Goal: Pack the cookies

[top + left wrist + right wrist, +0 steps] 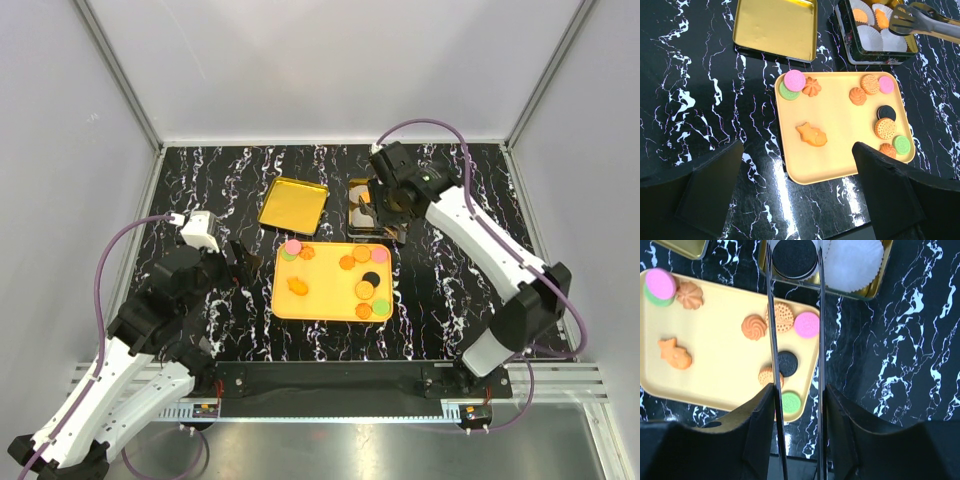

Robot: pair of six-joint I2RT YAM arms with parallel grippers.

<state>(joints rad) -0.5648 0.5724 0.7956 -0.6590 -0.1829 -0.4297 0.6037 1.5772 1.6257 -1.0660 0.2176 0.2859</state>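
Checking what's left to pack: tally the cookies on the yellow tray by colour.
Orange cookies: 6
Pink cookies: 2
Green cookies: 2
Black cookie: 1
Total: 11

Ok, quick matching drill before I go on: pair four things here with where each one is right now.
1. fish-shaped cookie
2. gold lid
3. left pink cookie
4. tongs

A. gripped in the right jaws
B. overlapping a green cookie
C. on the table beside the tin
D. alone, mid-left on the tray

Pairs: 1-D, 2-C, 3-B, 4-A
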